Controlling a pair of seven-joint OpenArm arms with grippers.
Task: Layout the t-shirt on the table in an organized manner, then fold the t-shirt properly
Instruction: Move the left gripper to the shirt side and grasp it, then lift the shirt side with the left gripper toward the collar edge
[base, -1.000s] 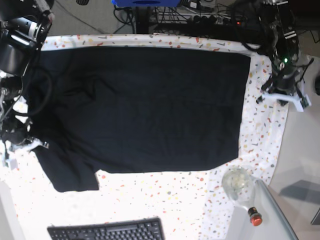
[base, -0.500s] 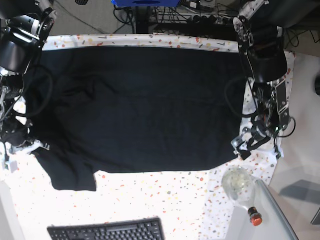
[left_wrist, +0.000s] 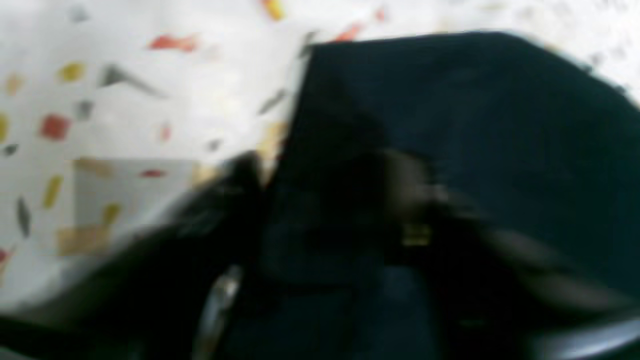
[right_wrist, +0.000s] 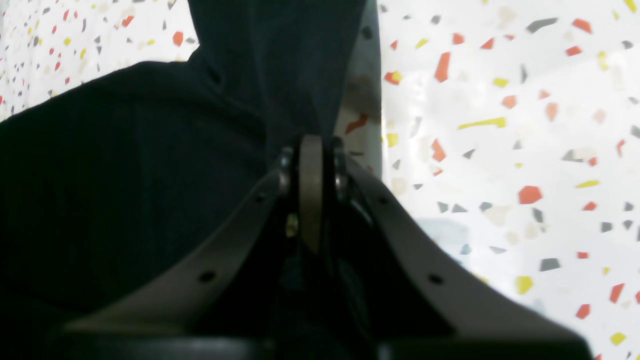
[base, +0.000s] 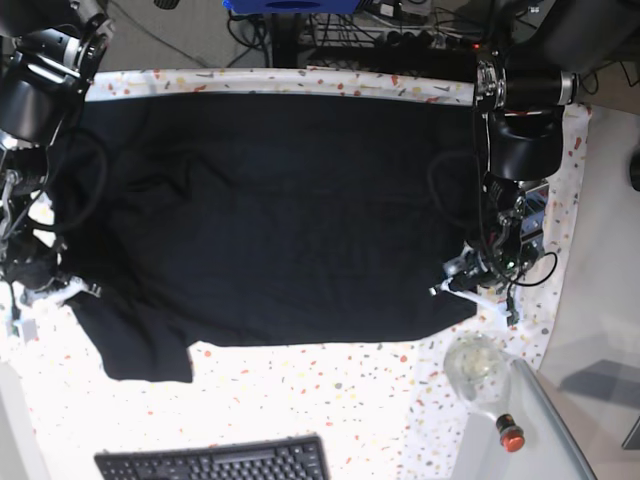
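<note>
Left claw (base: 470, 288) is set at the black t-shirt (base: 280, 210) hem corner, its grip unclear; right claw (right_wrist: 312, 150), clamped on the sleeve edge, holds it just above the bench (base: 330, 385).

Base looks straight down; both wrist views, the left perhaps motion-blurred, hug the t-shirt (base: 280, 210).

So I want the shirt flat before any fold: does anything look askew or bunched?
Mostly flat, but not tidy. The t-shirt has creases near the sleeve end on the base view's left, and its lower sleeve juts out at an angle onto the table. The right gripper is shut on cloth at that sleeve end.
</note>
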